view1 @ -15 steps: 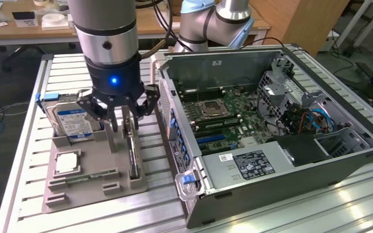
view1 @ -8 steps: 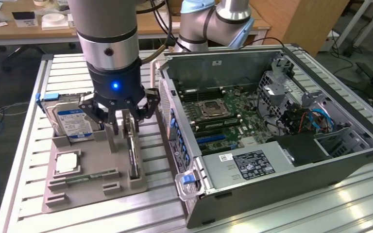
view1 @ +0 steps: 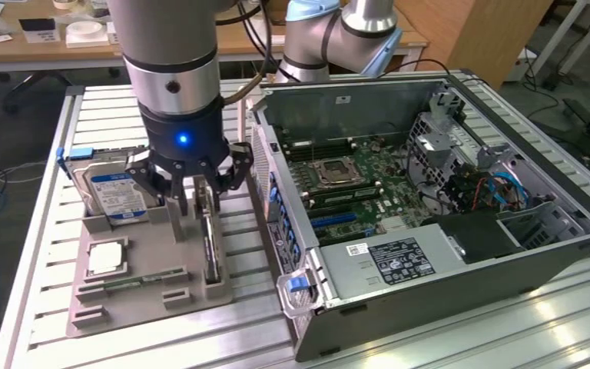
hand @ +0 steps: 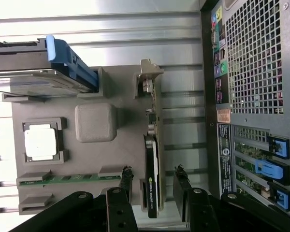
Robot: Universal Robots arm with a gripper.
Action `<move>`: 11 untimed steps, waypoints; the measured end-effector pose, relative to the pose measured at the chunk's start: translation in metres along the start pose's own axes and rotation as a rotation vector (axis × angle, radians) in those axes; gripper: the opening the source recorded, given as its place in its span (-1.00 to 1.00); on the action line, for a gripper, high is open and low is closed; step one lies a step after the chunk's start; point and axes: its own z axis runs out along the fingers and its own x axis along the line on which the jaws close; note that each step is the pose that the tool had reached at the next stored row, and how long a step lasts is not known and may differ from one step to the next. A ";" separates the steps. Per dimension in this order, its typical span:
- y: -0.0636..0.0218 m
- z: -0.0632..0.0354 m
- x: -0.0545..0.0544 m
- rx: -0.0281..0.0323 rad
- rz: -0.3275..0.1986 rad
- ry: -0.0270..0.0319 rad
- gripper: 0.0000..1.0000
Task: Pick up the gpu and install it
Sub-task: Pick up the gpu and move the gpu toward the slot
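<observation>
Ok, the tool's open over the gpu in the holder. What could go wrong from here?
1. The tool straddles the gpu, which stands on edge in the grey holder. If one finger touches first, the card may tilt in its slots.
2. The hard drive stands close beside the tool, whose outer links could brush it.
3. The computer case wall is near the holder, so a lifted card could clip it.

Beneath me, the ribbed metal tabletop carries a grey holder tray and, just beside it, the open computer case.
</observation>
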 end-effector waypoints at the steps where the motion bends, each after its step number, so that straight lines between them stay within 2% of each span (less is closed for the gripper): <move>1: -0.0001 0.0018 0.000 0.0000 0.000 0.0000 -0.05; 11: -0.0006 0.0161 -0.002 0.0000 0.000 0.0000 -0.05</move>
